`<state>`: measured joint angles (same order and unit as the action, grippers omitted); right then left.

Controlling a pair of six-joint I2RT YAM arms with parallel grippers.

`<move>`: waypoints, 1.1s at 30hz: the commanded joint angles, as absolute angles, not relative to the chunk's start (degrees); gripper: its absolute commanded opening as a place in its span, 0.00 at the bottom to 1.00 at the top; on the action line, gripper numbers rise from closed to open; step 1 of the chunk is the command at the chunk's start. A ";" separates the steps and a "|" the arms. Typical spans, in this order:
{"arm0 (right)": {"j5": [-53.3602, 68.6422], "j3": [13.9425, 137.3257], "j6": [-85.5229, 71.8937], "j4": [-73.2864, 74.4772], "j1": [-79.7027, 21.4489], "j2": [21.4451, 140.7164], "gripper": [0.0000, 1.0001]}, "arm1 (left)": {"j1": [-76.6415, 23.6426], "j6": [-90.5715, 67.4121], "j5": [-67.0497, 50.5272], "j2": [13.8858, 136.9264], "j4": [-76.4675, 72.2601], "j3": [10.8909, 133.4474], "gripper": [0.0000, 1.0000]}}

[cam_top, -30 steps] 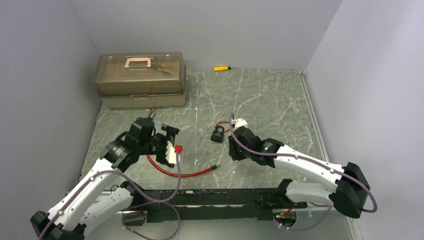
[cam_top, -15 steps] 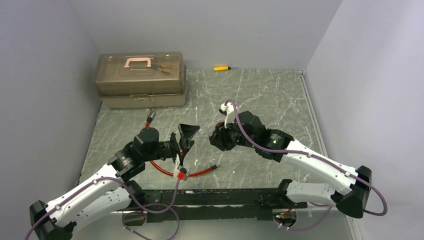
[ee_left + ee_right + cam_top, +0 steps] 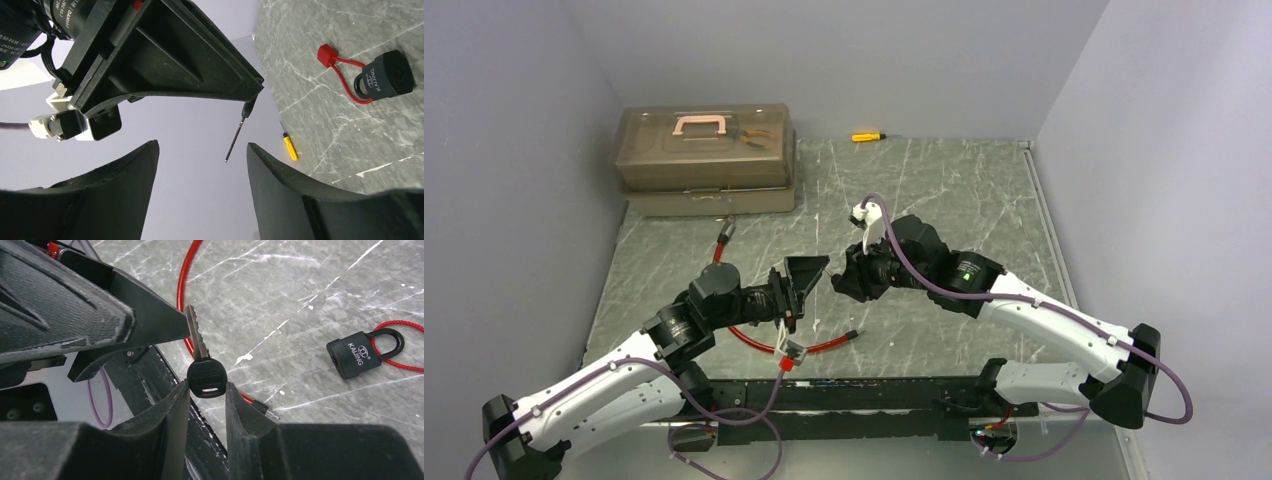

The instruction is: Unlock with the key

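Right wrist shows key [image 3: 205, 376] pinched in right end effector [image 3: 206, 387].

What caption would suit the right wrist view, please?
The right gripper pinches a black-headed silver key; a black padlock lies on grey marble.

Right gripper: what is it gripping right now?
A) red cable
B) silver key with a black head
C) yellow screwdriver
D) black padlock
B: in the right wrist view the right gripper pinches the silver key with a black head by that head, while the black padlock lies apart on the grey marble table.
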<state>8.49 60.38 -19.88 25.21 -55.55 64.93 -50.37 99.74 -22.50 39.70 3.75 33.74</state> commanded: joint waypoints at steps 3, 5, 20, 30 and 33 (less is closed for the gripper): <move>9.88 64.23 -19.47 24.26 -55.97 64.82 0.15 | -51.28 101.66 -20.01 39.76 4.66 34.28 0.70; 10.14 64.42 -19.42 24.26 -56.12 64.84 0.14 | -51.28 101.59 -19.19 40.17 4.69 34.45 0.70; 11.15 66.61 -18.72 24.47 -56.89 67.10 0.13 | -52.78 100.86 -16.06 42.23 2.71 35.68 0.15; 12.19 64.55 -22.75 19.35 -56.39 64.85 0.53 | -54.23 99.27 -10.89 42.68 -2.43 34.85 0.00; 16.28 61.62 -25.02 17.05 -53.60 62.32 0.57 | -54.31 99.28 -9.13 42.02 -7.52 32.70 0.00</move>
<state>11.27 63.70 -21.54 22.83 -56.07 66.37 -53.98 100.16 -12.08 42.74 1.89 33.74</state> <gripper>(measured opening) 0.549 0.014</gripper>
